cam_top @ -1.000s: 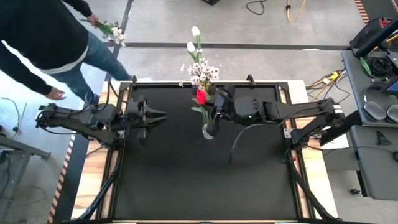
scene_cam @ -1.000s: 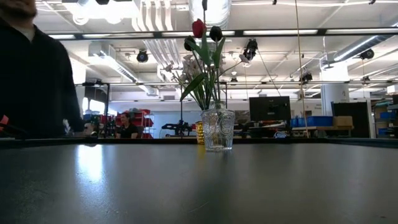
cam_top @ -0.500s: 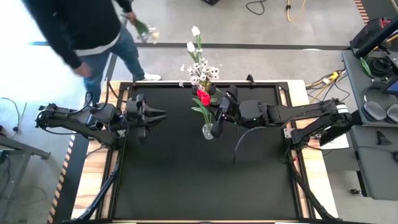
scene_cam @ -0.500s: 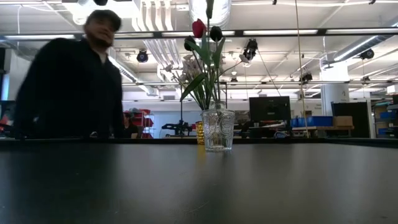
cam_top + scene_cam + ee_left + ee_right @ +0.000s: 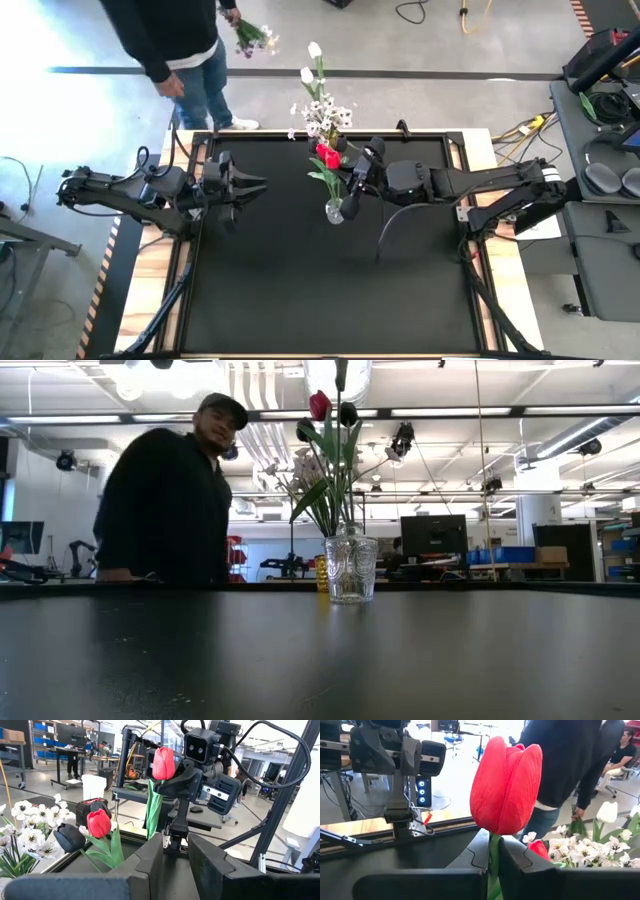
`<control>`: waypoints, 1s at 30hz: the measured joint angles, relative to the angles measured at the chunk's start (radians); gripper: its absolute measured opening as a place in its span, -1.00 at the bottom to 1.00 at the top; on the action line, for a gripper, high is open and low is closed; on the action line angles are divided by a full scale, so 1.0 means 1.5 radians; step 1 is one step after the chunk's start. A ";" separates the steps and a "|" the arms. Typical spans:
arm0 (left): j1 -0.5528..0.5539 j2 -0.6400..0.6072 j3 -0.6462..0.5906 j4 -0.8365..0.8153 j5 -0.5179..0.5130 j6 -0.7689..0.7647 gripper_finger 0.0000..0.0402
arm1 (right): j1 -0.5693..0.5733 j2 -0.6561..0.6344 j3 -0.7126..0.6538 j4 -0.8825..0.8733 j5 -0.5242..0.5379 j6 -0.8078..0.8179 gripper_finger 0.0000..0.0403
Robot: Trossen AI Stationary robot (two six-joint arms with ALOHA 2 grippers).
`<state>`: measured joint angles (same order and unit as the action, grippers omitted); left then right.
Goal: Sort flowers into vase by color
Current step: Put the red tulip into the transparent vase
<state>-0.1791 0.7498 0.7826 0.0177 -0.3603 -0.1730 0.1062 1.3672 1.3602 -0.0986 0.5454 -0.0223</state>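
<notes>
A clear glass vase [image 5: 335,211] [image 5: 351,568] stands mid-table toward the far edge. It holds a red tulip [image 5: 318,405] and dark tulips [image 5: 346,413]; a gold vase behind it holds white tulips [image 5: 313,60] and white blossom sprays [image 5: 322,113]. My right gripper [image 5: 350,197] [image 5: 493,852] hovers just right of the vase, shut on the stem of a second red tulip [image 5: 506,785] [image 5: 163,762]. That tulip's bloom stands above the fingers and higher than the bunch. My left gripper [image 5: 262,184] [image 5: 175,850] waits at the table's left, fingers a narrow gap apart, pointing at the vase. My right gripper pinches the red tulip's green stem [image 5: 493,845] between its two fingers, just below the bloom. The tulip stands upright, with the bloom above the fingers. The stem's lower part runs down toward the vase, and whether its end sits inside I cannot tell.
A person in a dark top stands beyond the table's far left corner [image 5: 185,40] holding a bunch of flowers [image 5: 248,38]. The black table top [image 5: 300,290] stretches bare toward the near edge. A dark cable [image 5: 385,225] hangs from my right arm over the table.
My right arm has drawn back a little toward the table's right, and the held tulip's stem has shifted slightly the same way. It is still moving slowly. The person has walked along the far side from the left toward the table's far left corner, carrying flowers.
</notes>
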 joint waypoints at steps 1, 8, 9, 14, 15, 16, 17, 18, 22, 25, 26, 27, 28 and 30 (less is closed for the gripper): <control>0.000 0.000 0.000 0.000 0.000 0.000 -0.61 | 0.000 -0.002 0.000 0.000 0.000 0.000 -0.94; 0.000 0.000 0.000 0.000 0.000 -0.001 -0.61 | 0.000 -0.020 0.000 0.000 0.001 0.003 -0.94; 0.000 0.000 0.000 0.000 0.000 0.000 -0.61 | 0.000 -0.021 0.000 0.000 0.001 0.003 -0.94; 0.000 0.000 0.000 0.000 0.000 -0.001 -0.61 | 0.000 -0.020 -0.004 0.000 0.000 0.005 -0.94; 0.000 0.000 0.000 0.000 0.000 -0.001 -0.61 | 0.000 -0.020 -0.007 -0.001 0.000 0.008 -0.94; 0.000 0.000 0.000 0.000 0.000 -0.001 -0.61 | 0.000 -0.020 -0.011 0.000 0.000 0.014 -0.94; 0.000 0.000 0.000 0.000 0.000 -0.001 -0.61 | 0.000 -0.020 -0.016 -0.001 0.001 0.017 -0.94; 0.000 0.000 0.000 0.000 0.000 -0.001 -0.61 | 0.000 -0.020 -0.022 0.002 0.004 0.019 -0.94; 0.000 0.000 0.000 0.000 0.000 -0.001 -0.61 | 0.000 -0.020 -0.034 -0.002 0.004 0.022 -0.94; 0.000 0.000 0.000 0.000 0.000 -0.001 -0.61 | 0.000 -0.020 -0.035 0.000 0.004 0.020 -0.94; 0.000 0.000 0.000 0.000 0.000 -0.001 -0.61 | 0.000 -0.020 -0.035 0.000 0.004 0.019 -0.94; 0.000 0.000 0.000 0.000 0.000 -0.001 -0.61 | 0.000 -0.019 -0.035 0.000 0.004 0.018 -0.94; 0.000 0.000 0.000 0.000 0.000 -0.001 -0.61 | 0.000 -0.019 -0.035 0.000 0.004 0.017 -0.94; 0.000 0.000 0.000 0.000 0.000 -0.001 -0.61 | -0.001 -0.019 -0.035 0.000 0.007 0.014 -0.94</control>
<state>-0.1795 0.7498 0.7826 0.0177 -0.3603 -0.1738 0.1043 1.3380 1.3079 -0.0990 0.5551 -0.0006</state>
